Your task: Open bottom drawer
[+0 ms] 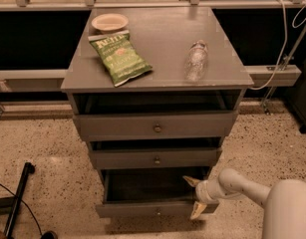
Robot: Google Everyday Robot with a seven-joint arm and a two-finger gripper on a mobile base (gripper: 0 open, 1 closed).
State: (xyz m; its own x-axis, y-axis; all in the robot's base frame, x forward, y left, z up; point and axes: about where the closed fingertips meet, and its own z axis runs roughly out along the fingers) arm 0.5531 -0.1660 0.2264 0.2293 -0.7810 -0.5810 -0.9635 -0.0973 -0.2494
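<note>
The bottom drawer (142, 209) is a grey flat front with a small brass knob (158, 212), the narrowest and lowest of three. It stands pulled out, its dark inside (147, 185) showing. My gripper (194, 197) is at the drawer's right front corner, on a white arm (242, 185) coming in from the lower right. Its two yellowish fingers (191, 181) are spread, one above the drawer's front edge and one below.
The grey cabinet top (162, 63) holds a green chip bag (120, 57), a clear plastic bottle (195, 60) lying down and a small bowl (109, 22). The top drawer (155, 126) and middle drawer (155, 159) sit slightly out. A black pole (19, 195) lies on the speckled floor at left.
</note>
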